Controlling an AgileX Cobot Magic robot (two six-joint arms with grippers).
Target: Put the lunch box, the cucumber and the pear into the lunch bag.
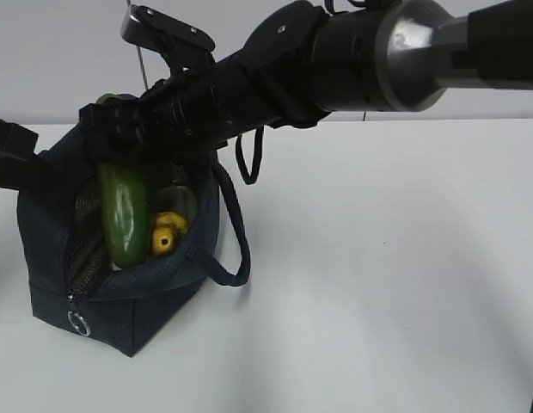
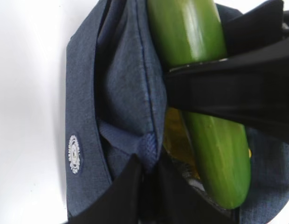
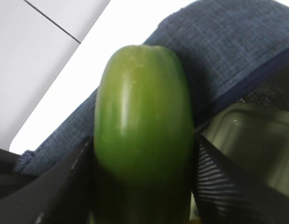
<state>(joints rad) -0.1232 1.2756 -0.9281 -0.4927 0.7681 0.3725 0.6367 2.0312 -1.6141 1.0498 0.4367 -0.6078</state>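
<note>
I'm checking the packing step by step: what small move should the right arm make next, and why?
Probably lower a little, then open. The right gripper holds the cucumber upright, its lower end already inside the open lunch bag beside the pear, its top above the rim.

This is looking like a lab or robot test bench: a bare white tabletop is spreading out below and to the right of the right pincer, and a plain pale wall is standing behind it.
</note>
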